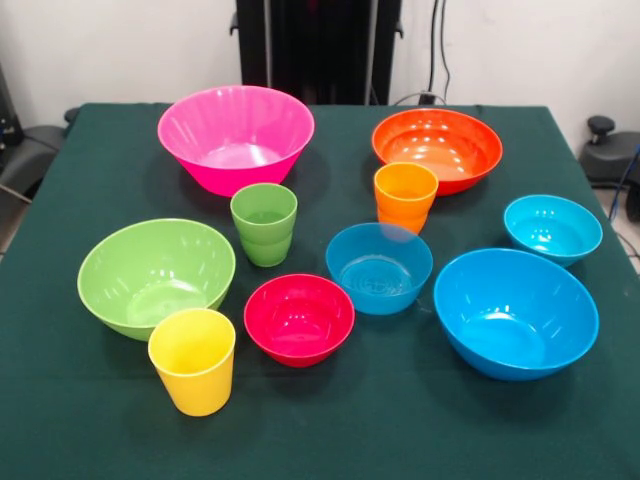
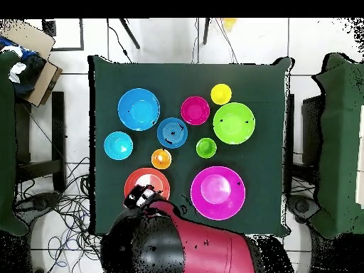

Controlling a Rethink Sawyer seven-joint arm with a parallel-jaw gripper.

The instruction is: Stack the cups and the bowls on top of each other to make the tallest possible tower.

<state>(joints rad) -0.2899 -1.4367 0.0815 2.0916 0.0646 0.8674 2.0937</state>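
All cups and bowls stand upright and apart on the green table (image 1: pixel 80 420); none is stacked. The large bowls are pink (image 1: pixel 235 135) (image 2: pixel 217 192), orange (image 1: pixel 437 148) (image 2: pixel 155 179), light green (image 1: pixel 155 275) (image 2: pixel 234 123) and blue (image 1: pixel 515 312) (image 2: pixel 138 109). The smaller bowls are red (image 1: pixel 299 318) (image 2: pixel 195 110), blue (image 1: pixel 379 267) (image 2: pixel 172 132) and cyan (image 1: pixel 552 228) (image 2: pixel 118 145). The cups are green (image 1: pixel 264 223) (image 2: pixel 206 148), orange (image 1: pixel 405 196) (image 2: pixel 161 158) and yellow (image 1: pixel 193 360) (image 2: pixel 221 94). The gripper (image 2: pixel 140 196) shows only in the overhead view, drawn back over the orange bowl's edge nearest the robot's base.
The black pedestal (image 1: pixel 318 50) stands behind the table's far edge. The red and black arm (image 2: pixel 178 242) is folded at the base. Other green-covered tables flank the table. A cardboard box (image 2: pixel 32 57) and cables (image 2: pixel 67 206) lie on the floor.
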